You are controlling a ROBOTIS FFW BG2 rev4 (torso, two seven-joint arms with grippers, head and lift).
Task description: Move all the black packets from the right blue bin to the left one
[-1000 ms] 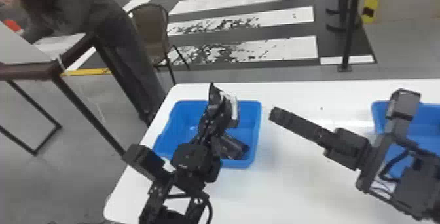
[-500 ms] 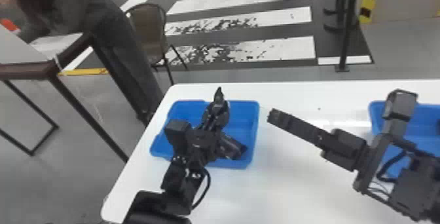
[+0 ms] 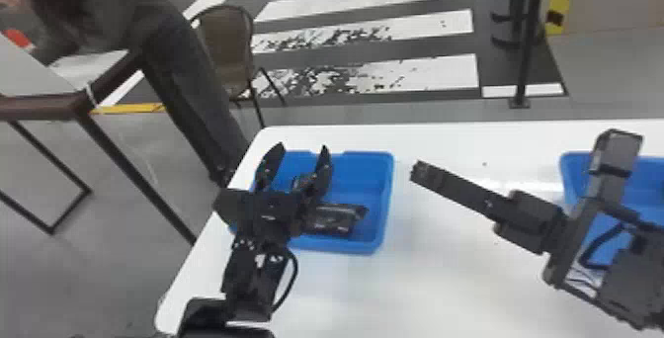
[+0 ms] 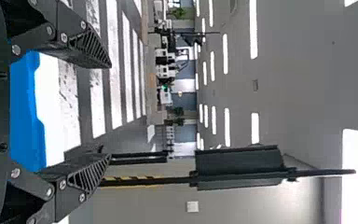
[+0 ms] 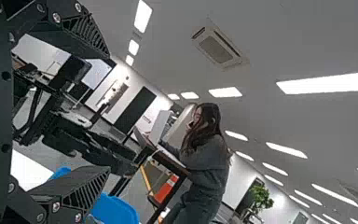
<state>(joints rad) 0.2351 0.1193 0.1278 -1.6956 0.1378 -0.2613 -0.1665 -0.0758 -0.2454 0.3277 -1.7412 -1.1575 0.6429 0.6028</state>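
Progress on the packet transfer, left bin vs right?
Done: at least one black packet lies in the left blue bin.
In hand: nothing; left gripper is open over that bin, right gripper open and empty too.
Left: can't tell; the right blue bin is partly hidden and cut off by the edge.

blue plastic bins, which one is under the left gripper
The left blue bin, beneath the open left gripper; the right arm partly hides the right bin.
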